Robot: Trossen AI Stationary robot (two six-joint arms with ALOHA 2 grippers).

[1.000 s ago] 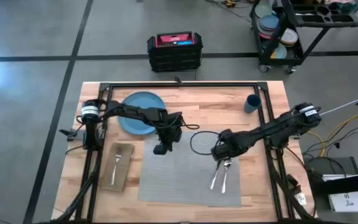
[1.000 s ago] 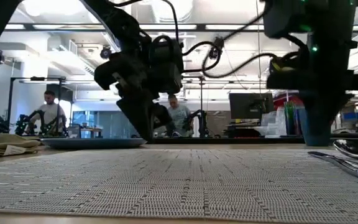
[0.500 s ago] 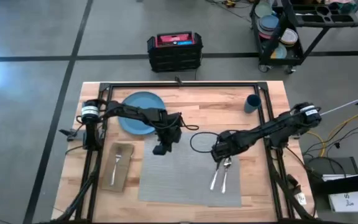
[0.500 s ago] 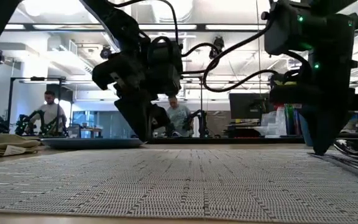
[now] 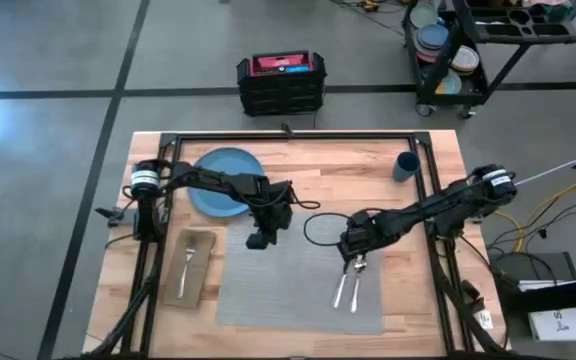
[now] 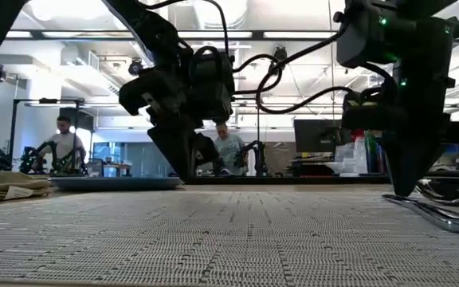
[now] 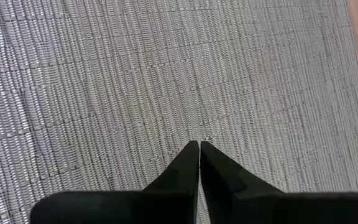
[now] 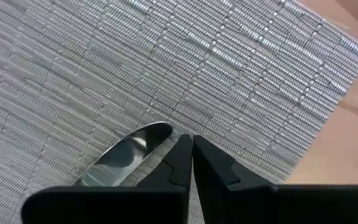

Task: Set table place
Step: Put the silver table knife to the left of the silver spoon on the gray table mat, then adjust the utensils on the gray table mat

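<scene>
Spoon point(image 5: 356, 283): lies on the placemat point(image 5: 288, 290), long axis toward the near edge, bowl just beside the right claw point(image 5: 352, 258), fingers pressed together, empty. Left claw point(image 5: 256, 241), likewise closed, sits farther off.

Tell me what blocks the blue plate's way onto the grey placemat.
The left gripper, shut, stands on the placemat's far left corner, its arm lying right beside the plate. Nothing else is between them.

Robotics lab: more arm rigs w/ people point(image 6: 64, 143), monitors point(image 6: 319, 135), ceiling strip lights behind table.
</scene>
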